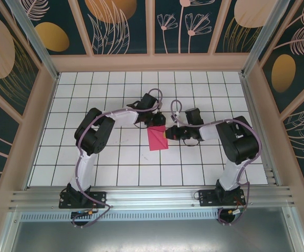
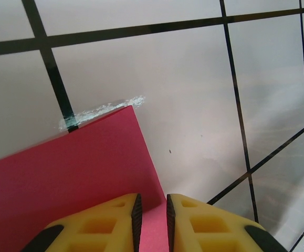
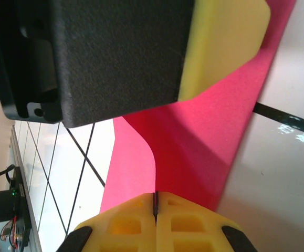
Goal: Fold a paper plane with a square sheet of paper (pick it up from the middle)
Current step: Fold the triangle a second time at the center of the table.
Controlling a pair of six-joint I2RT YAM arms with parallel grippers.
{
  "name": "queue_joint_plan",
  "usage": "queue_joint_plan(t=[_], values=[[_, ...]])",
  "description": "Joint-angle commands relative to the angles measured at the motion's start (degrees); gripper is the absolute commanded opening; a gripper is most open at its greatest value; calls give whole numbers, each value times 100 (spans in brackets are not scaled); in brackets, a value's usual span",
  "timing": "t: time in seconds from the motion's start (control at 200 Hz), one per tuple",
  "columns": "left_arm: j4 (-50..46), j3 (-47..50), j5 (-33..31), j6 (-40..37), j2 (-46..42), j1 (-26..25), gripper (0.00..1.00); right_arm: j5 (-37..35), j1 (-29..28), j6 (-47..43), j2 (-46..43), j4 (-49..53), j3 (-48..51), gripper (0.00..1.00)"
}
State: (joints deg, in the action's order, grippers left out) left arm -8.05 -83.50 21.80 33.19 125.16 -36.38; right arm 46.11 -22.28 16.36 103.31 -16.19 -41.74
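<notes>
right jaws: pressed together; the right gripper [image 3: 154,210] is seen pinching one edge of the square sheet of paper [image 3: 204,136], which curls up into the seam between the pads.
left jaws: held a thin slit apart on the left gripper [image 2: 152,223], with pink visible through the gap. Nothing looks clamped there, and whether the pads are actually pressed onto the sheet can't be told.
paper vs jaws: the sheet is caught between the two grippers. The left one is parked over it just inside one corner, and the right one comes in from the opposite side with a flap lifted.
paper on the table: the rest of it is laid flat on the white tiled table [image 2: 194,79], roughly mid-table in the top view. From there it reads as a narrow rectangle rather than a full square.
done so far: an early fold looks started, probably the lengthwise one, though a finished crease can't be confirmed.
left to do: pretty much everything, tbh. No pointed nose, no wings and no centre crease are visible, so no paper plane has been formed yet.
</notes>
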Motion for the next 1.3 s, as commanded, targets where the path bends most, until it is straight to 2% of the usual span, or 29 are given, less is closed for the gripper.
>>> queue_joint_plan(t=[0.0, 0.26, 1.051, 1.296], values=[[-416, -227, -198, -321, 266, 5, 24, 346, 32, -272, 138, 84, -249, 1], [-562, -371, -220, -419, 395, 8, 23, 427, 41, -622, 407, 429, -592, 1], [-757, -675, -155, -614, 545, 1, 23, 651, 130, -776, 922, 448, -1029, 3], [-603, -626, -371, -422, 269, 6, 27, 621, 136, -750, 1071, 450, -1012, 2]])
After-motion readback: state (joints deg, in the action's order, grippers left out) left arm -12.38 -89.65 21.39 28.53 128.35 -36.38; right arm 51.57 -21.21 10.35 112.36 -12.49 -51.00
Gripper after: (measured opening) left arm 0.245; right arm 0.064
